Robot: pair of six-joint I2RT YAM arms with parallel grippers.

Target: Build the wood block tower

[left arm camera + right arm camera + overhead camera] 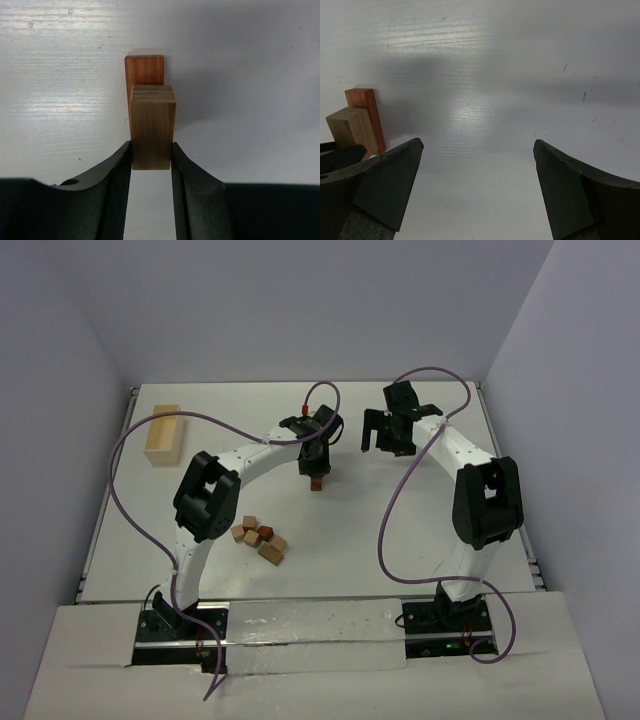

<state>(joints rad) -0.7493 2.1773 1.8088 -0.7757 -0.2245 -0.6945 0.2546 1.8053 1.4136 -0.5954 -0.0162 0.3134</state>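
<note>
Left gripper (152, 162): clamped on a tan block (152, 127), one finger on each side face
Right gripper (477, 185): jaws wide apart, nothing between them, hanging over bare table (400, 530) just to the right of the work
Tower (316, 483): mid-table, so far only a reddish-brown block (144, 70) as its base
Held block: lined up with the reddish-brown one and close against it; whether the two touch cannot be told from these views
Loose blocks (260, 537): a small heap of tan and reddish pieces near the left arm, well apart from the tower site
Pale box (163, 433): far left of the table, not in play
Progress: early stage, by my judgement; second piece in hand, not released
Outstanding: seat and release this block, then bring over and stack the whole heap
</note>
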